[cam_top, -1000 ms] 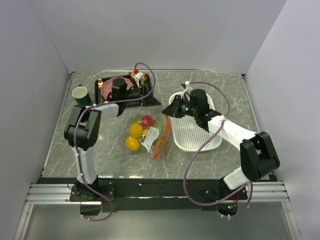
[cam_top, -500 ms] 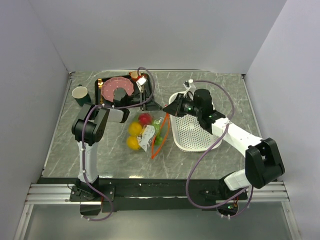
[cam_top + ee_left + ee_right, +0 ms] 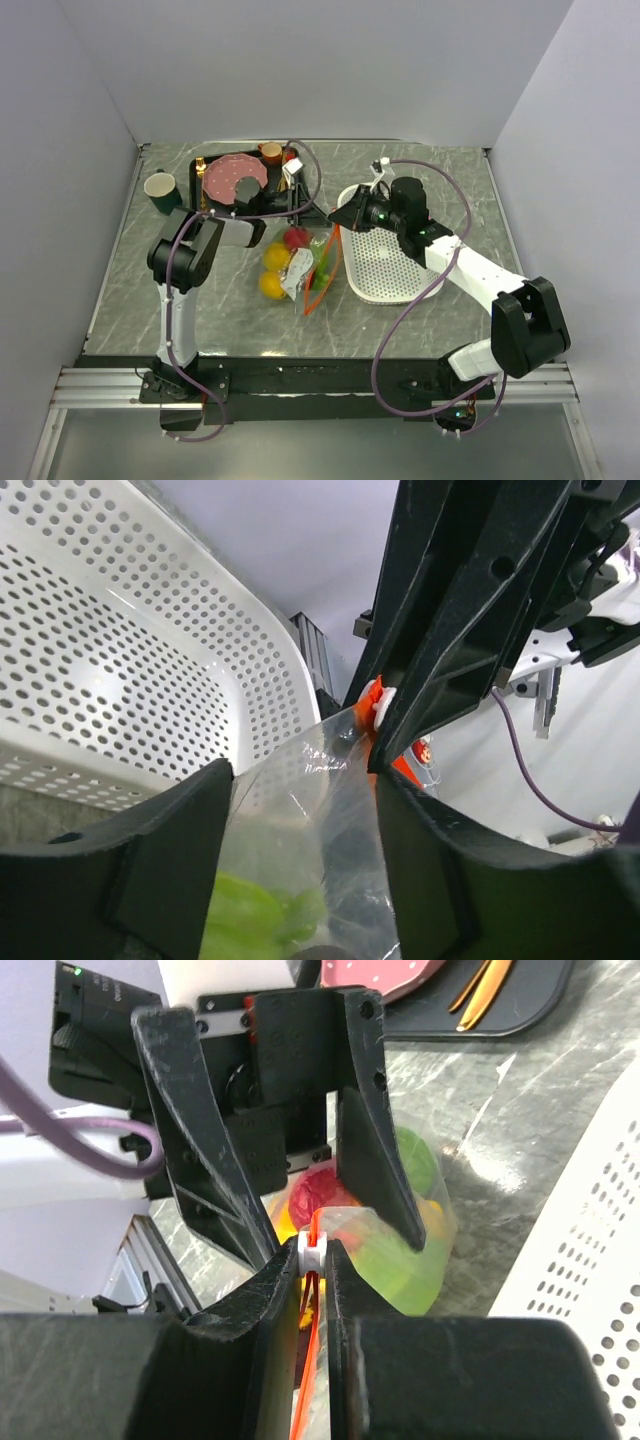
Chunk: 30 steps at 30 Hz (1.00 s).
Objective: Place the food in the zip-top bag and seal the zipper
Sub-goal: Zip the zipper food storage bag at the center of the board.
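A grey marbled table (image 3: 140, 290) sits boxed in by plain white walls (image 3: 320, 60). The zip-top bag (image 3: 303, 270) lies mid-table with the food (image 3: 268, 285) inside. The right gripper (image 3: 313, 1250) is pinched tight on the zipper (image 3: 303, 1410) at its white slider. The left gripper (image 3: 300, 780) stands spread, astride that same end of the bag.

White-and-black arms (image 3: 470, 268), purple cables (image 3: 375, 362)
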Available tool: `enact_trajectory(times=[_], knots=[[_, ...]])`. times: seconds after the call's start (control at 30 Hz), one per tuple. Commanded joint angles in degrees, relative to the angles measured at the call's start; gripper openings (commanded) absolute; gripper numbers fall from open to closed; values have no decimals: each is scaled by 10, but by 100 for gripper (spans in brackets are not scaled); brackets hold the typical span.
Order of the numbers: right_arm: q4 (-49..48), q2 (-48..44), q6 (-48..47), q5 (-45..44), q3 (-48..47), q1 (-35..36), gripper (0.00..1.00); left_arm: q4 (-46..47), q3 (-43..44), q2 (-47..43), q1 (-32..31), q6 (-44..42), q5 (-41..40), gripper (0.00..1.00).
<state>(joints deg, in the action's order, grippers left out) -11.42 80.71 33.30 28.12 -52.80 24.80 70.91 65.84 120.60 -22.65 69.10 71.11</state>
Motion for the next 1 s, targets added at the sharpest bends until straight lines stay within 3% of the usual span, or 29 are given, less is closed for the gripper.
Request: enact_trajectory(times=[0.0,0.13,0.2,0.23,0.37,0.6,0.8,0.83,0.97], knots=[[-36,-13,0,-3,-8,-8,16,-59,22,-36,-16,-78,4,54],[-35,-15,5,-10,-4,-9,18,-66,14,-42,-14,-84,-5,28],[-30,-14,5,-11,-4,-9,24,-66,10,-45,-13,-81,-15,14],[-26,-13,5,-13,-5,-9,25,-68,10,-48,-13,-82,-18,13],[-5,-26,-1,-46,-3,-8,60,-140,11,-71,-13,-127,-37,2],[9,-66,-11,-124,15,-11,67,-235,16,-101,-13,-197,-54,1],[-7,-64,-10,-106,7,-12,59,-301,23,-111,-13,-238,-59,1],[-4,-56,-12,-102,2,-12,54,-304,23,-113,-13,-240,-62,1],[2,-32,-22,-80,-21,-12,53,-284,17,-114,-13,-226,-61,1]])
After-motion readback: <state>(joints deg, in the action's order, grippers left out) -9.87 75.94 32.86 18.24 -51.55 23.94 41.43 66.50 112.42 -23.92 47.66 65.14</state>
